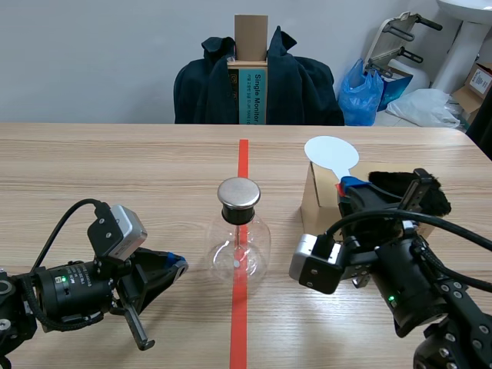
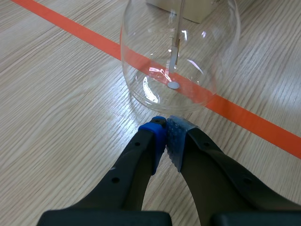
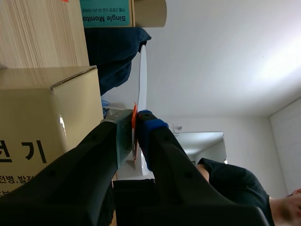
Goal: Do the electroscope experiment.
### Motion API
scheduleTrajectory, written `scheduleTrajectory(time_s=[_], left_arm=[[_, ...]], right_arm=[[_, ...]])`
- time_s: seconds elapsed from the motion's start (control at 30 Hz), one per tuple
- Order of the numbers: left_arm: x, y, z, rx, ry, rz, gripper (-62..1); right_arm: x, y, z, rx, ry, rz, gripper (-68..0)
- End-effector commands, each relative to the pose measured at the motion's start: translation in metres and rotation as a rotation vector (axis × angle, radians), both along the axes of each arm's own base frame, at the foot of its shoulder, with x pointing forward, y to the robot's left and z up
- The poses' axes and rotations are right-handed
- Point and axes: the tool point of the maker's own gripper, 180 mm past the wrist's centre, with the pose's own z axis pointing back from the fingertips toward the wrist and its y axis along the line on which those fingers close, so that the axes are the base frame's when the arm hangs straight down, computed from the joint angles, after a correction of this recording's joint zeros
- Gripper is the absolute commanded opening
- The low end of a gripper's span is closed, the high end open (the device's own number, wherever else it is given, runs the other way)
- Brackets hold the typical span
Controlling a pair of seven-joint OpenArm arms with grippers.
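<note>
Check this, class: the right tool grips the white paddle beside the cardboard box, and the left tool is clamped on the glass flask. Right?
No. The left tool is shut on nothing, just short of the glass flask, as the left wrist view shows. The right tool does grip the white paddle beside the cardboard box.
</note>
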Motion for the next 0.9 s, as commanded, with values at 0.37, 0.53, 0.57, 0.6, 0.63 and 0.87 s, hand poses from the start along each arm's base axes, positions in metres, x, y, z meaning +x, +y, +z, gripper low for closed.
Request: scheduleTrajectory(time_s=[0.37,0.53,0.57,0.6,0.63,0.87], left_arm=[[0.007,-0.005,0.012,-0.036,-0.030,0.005,-58.1],[0.007,-0.005,0.012,-0.036,-0.030,0.006,-58.1],[0.007,-0.005,0.012,-0.036,-0.030,0.006,-58.1],[0.007,-0.005,0.012,-0.036,-0.030,0.006,-58.1],[0.007,-0.005,0.012,-0.036,-0.030,0.006,-58.1],[0.007,-0.005,0.012,-0.036,-0.030,0.006,-58.1]], right_arm=[[-0.022,0.046,0.016,-0.010,-0.060,0.314,-66.7],[-0.035,0.061,0.015,-0.015,-0.064,0.424,-66.7],[-0.037,0.063,0.015,-0.015,-0.065,0.440,-66.7],[-0.039,0.065,0.015,-0.016,-0.065,0.453,-66.7],[-0.040,0.067,0.015,-0.016,-0.065,0.467,-66.7],[-0.049,0.075,0.015,-0.019,-0.067,0.534,-66.7]])
